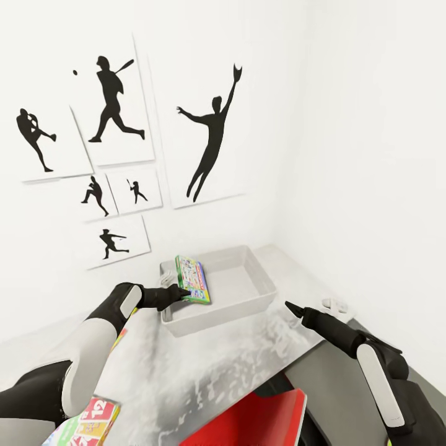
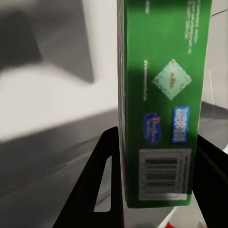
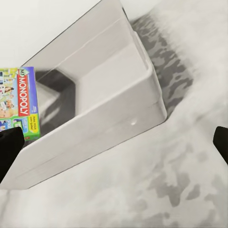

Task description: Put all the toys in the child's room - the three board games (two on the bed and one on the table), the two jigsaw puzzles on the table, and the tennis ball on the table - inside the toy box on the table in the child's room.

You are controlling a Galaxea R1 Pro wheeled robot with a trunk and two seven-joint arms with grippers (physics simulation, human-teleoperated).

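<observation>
At the far left of the head view, black sports-silhouette wall pictures (image 1: 118,102) hang on the white wall, and a colourful printed box (image 1: 87,424) shows at the lower edge beside the left arm. The left gripper (image 1: 183,293) clamps the white-green Monopoly board game (image 1: 193,279) by its lower edge and holds it on edge, tilted, over the left part of the toy box (image 1: 263,282); in the left wrist view the game's green edge with its barcode (image 2: 161,104) stands between the black fingers (image 2: 102,190). The pale grey toy box sits on the speckled table (image 1: 235,365) near the wall corner, and its visible floor is bare. A red flat thing (image 1: 260,418) lies at the table's near edge. On the right, the right gripper (image 1: 296,308) hovers above the tabletop just beside the toy box's near right corner, jaws spread and holding nothing.
</observation>
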